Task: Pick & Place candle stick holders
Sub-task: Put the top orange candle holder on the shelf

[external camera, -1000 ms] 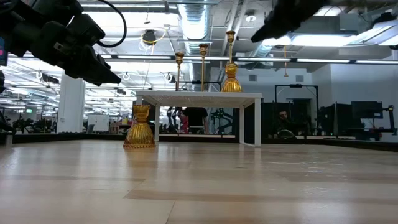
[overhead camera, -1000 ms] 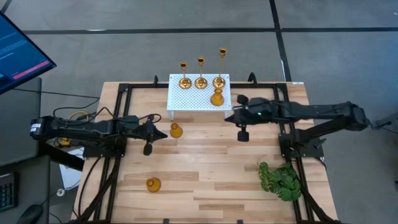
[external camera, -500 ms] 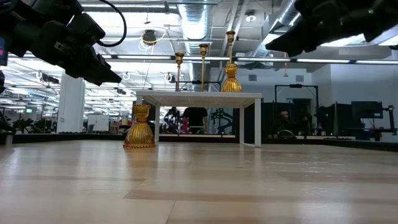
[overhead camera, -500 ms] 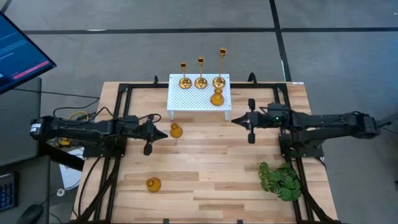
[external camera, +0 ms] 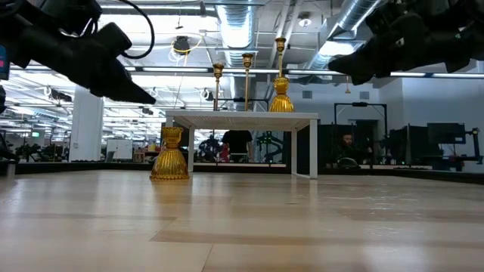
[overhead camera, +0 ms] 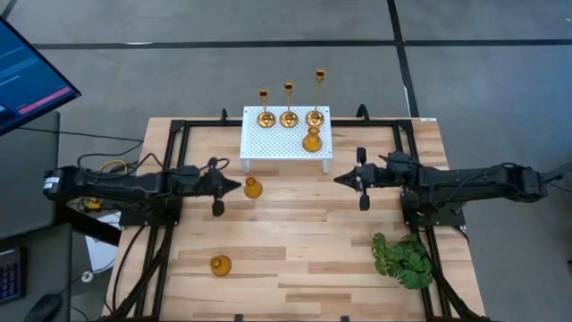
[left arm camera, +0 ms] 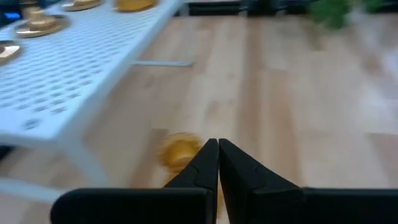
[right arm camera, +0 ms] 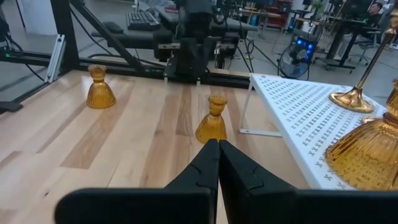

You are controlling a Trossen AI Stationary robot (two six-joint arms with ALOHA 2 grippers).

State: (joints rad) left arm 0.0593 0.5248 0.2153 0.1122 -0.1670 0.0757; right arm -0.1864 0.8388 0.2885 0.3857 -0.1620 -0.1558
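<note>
Three slim brass candle stick holders (overhead camera: 289, 114) stand on their round bases along the far edge of the white perforated stand (overhead camera: 277, 148). A squat amber one (overhead camera: 312, 140) sits on the stand's right part. A second squat holder (overhead camera: 253, 188) stands on the wood in front of the stand, and a third (overhead camera: 219, 265) stands near the front left. My left gripper (overhead camera: 234, 186) hovers shut just left of the second holder (left arm camera: 179, 151). My right gripper (overhead camera: 338, 180) hovers shut to its right, pointing at it (right arm camera: 211, 127). Neither touches anything.
A green leafy plant (overhead camera: 404, 259) lies at the front right of the table. Black frame rails (overhead camera: 170, 152) run along both sides. Bare wood lies between the two grippers and across the table's front middle. A monitor (overhead camera: 27, 76) stands off the table's far left.
My right gripper has come down and drawn back toward the table's right edge, tipping from a downward slant to nearly level; it stays shut. My left gripper has kept its place and swung its tip a little. No holder has moved.
</note>
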